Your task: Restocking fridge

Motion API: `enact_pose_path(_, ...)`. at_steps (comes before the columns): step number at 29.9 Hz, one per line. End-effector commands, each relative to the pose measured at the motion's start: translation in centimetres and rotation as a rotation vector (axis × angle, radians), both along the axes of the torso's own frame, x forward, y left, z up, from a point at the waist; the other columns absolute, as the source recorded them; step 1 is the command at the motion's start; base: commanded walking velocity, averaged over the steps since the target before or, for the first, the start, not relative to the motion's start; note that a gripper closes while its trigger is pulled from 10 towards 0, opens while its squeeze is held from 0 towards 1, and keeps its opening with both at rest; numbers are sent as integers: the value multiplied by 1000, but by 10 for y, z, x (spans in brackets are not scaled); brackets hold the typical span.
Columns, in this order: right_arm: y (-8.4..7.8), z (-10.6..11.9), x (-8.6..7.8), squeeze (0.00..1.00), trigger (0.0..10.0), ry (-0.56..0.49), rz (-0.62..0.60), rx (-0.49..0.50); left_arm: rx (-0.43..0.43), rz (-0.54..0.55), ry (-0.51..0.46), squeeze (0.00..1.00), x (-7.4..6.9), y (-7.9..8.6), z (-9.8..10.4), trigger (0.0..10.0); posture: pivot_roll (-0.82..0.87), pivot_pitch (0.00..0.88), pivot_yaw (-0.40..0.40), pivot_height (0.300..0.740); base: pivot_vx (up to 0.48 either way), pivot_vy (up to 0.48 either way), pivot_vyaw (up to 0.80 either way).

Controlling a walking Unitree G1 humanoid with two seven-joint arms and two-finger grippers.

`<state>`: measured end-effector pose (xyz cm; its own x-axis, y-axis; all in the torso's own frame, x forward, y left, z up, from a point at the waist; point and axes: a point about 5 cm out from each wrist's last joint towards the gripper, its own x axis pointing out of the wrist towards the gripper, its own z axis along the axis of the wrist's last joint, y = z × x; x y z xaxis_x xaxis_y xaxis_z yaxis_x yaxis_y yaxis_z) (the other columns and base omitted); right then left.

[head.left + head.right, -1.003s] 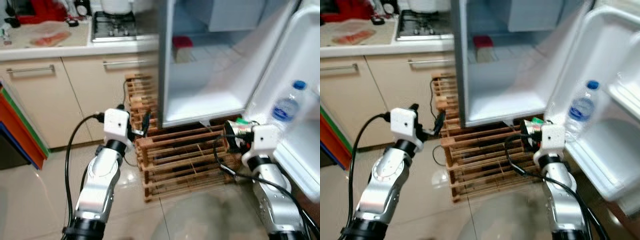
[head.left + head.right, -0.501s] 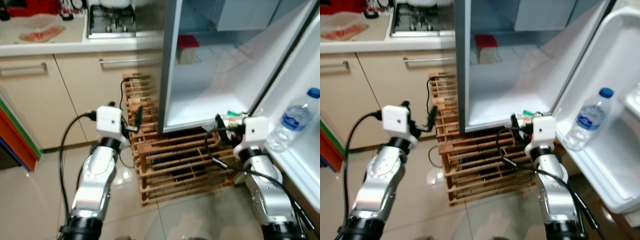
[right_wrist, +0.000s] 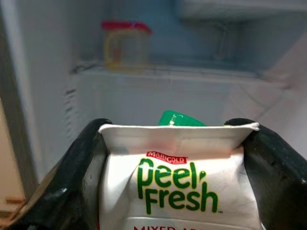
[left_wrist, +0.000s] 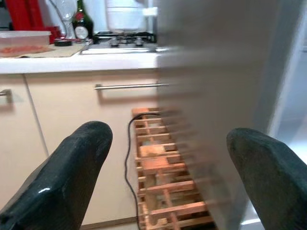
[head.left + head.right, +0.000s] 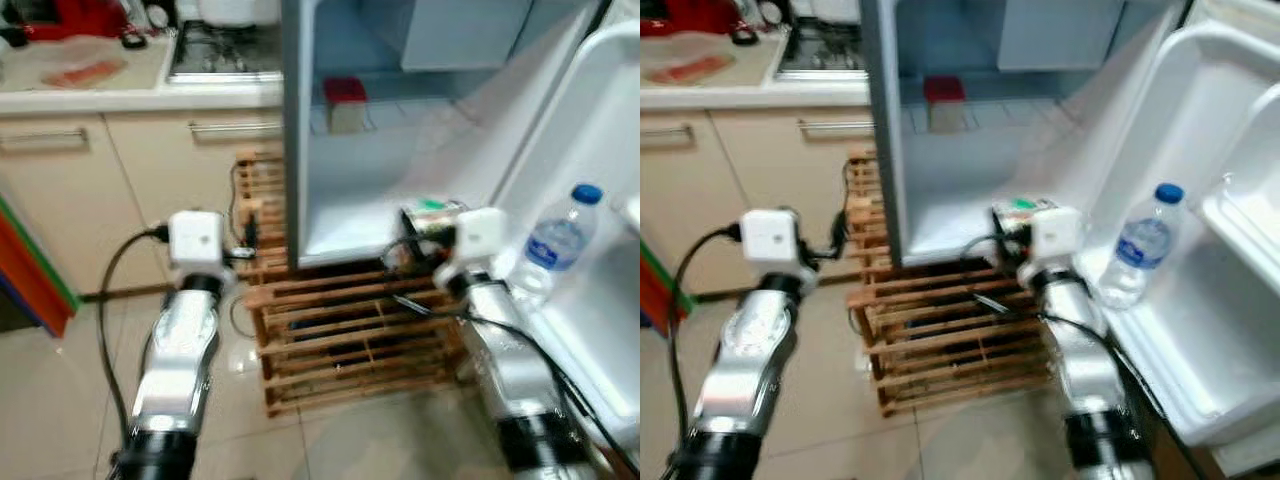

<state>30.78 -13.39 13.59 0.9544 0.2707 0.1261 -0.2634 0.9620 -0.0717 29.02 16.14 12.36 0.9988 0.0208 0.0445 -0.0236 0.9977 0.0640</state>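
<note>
The right gripper [image 3: 177, 167] grips a Peel Fresh juice carton [image 3: 178, 177] between its two fingers, at the open fridge [image 5: 400, 190] mouth. The left gripper [image 4: 163, 158], at nine o'clock from the carton, hangs spread and empty. The delivery step is in hand; next, the carton must go forward onto the lower shelf [image 3: 182, 74], toward twelve o'clock.

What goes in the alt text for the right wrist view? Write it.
The right gripper clamps a white Peel Fresh juice carton with a green cap, facing the open fridge. A red-lidded container sits on a shelf behind.
</note>
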Motion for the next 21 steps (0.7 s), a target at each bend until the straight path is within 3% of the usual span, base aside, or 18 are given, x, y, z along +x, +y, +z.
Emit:
enact_pose_path(1,-7,-3,3,0,10000,15,-11,-14,18,-28,12,0,1,-8,-2,10000,15,0,-26,740,0,0,0)
enact_pose_path(5,-4,1,12,0,10000,9,-8,-8,32,-45,33,0,2,-6,-4,10000,25,0,-25,740,0,0,0)
enact_pose_path(13,12,22,49,0,10000,-42,-16,5,43,-454,51,0,-1,-37,-2,10000,95,0,-22,740,0,0,0)
enact_pose_path(15,19,33,62,0,10000,-63,-18,-1,121,-591,63,0,-9,-47,-7,10000,136,26,-24,740,0,0,0)
enact_pose_path(16,19,33,62,0,10000,-63,-18,-1,121,-591,63,0,-9,-47,-7,10000,136,26,-24,740,0,0,0)
enact_pose_path(18,24,38,69,0,10000,-74,-15,-20,198,-700,64,0,-20,-56,-11,10000,157,43,-23,740,0,0,0)
enact_pose_path(21,33,46,74,0,10000,-109,-10,-50,163,-754,84,0,-34,-61,-10,10000,186,77,-19,740,0,0,0)
